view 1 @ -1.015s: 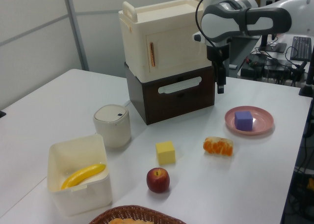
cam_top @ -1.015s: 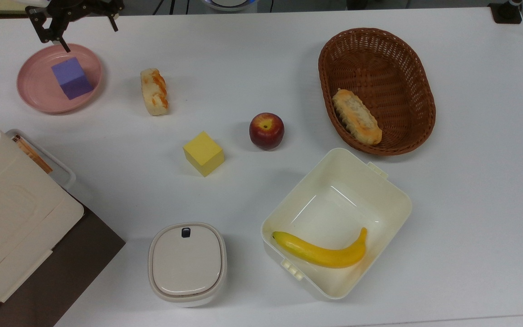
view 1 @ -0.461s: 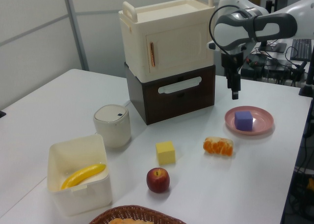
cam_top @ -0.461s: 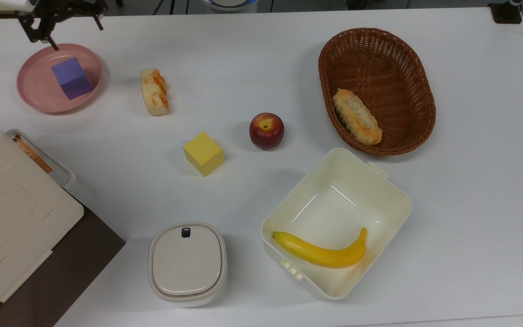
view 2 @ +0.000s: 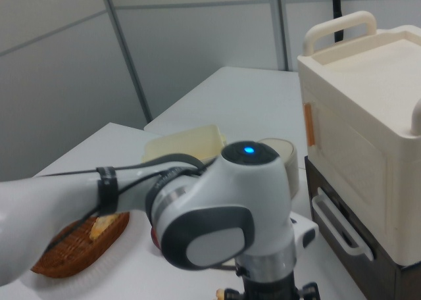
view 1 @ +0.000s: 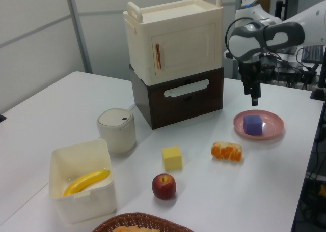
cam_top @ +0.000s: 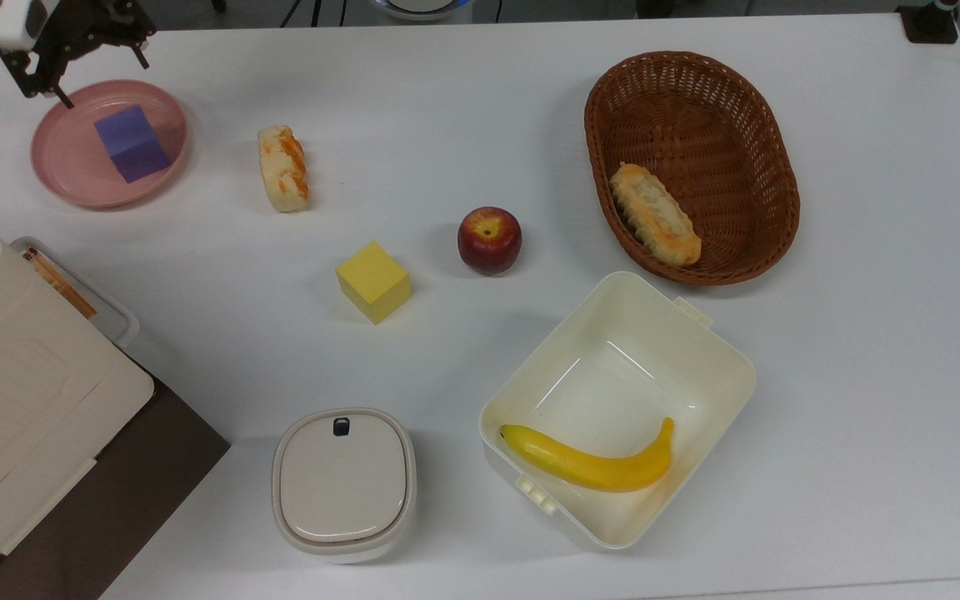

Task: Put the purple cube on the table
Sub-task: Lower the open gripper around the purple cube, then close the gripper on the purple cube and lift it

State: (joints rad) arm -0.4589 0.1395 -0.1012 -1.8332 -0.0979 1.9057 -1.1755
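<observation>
While resting on the pink plate (cam_top: 63, 171), the purple cube (cam_top: 132, 143) sits skewed.

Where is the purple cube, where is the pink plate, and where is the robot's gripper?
purple cube (cam_top: 132, 143), top view, on its top face.
pink plate (cam_top: 63, 171), top view, on the bare part beside the cube.
gripper (view 1: 254, 98), left view, at the finger ends above the plate's rim.
</observation>
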